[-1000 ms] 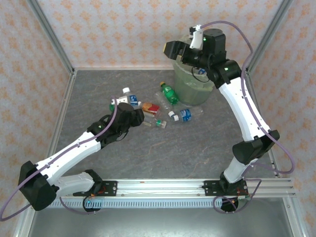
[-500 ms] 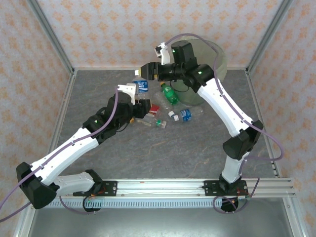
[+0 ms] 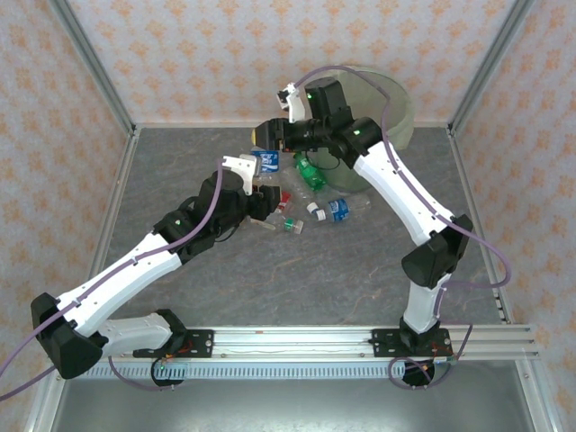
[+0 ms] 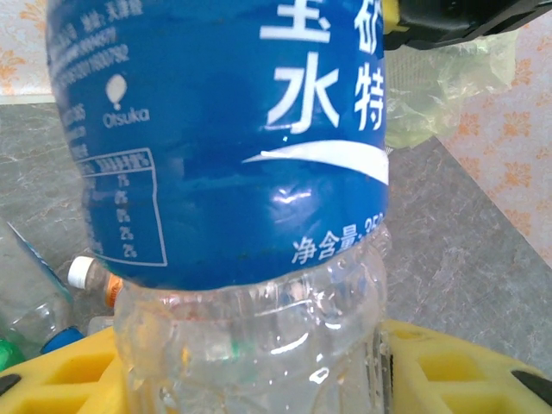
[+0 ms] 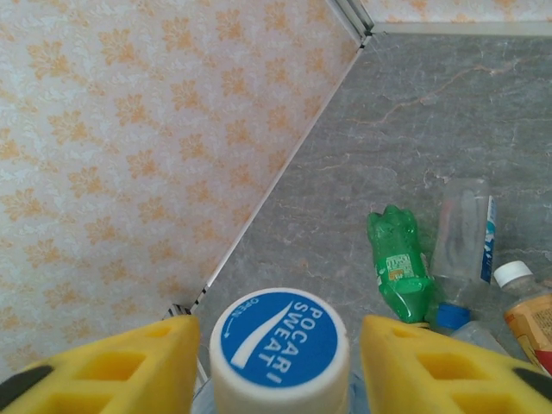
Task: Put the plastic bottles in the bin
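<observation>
1. Left wrist camera showed the left gripper [image 4: 250, 379] clamped on the clear lower body of a blue-labelled bottle [image 4: 224, 147]. Its yellow fingers [image 4: 448, 371] pressed in from either side, so the bottle stood upright with its top end free.
2. Right wrist camera looked straight down on that bottle's blue-topped white cap [image 5: 280, 345]. The right gripper [image 5: 280, 366] straddled it with jaws narrow and a thin gap on each side, so no grip was visible there.
3. From above, the two grippers met over the back of the table [image 3: 297, 279], just left of the bin [image 3: 400, 103]. This read as a handover: the bin stood on the right arm's side, probably an awkward reach for the left.
4. More bottles lay on the table near the bin's foot, among them a green bottle [image 3: 309, 171] and a small blue-banded bottle [image 3: 337, 209], so much of the task was left to do.
5. Letting go below before the cap was pinched would likely drop the bottle.
</observation>
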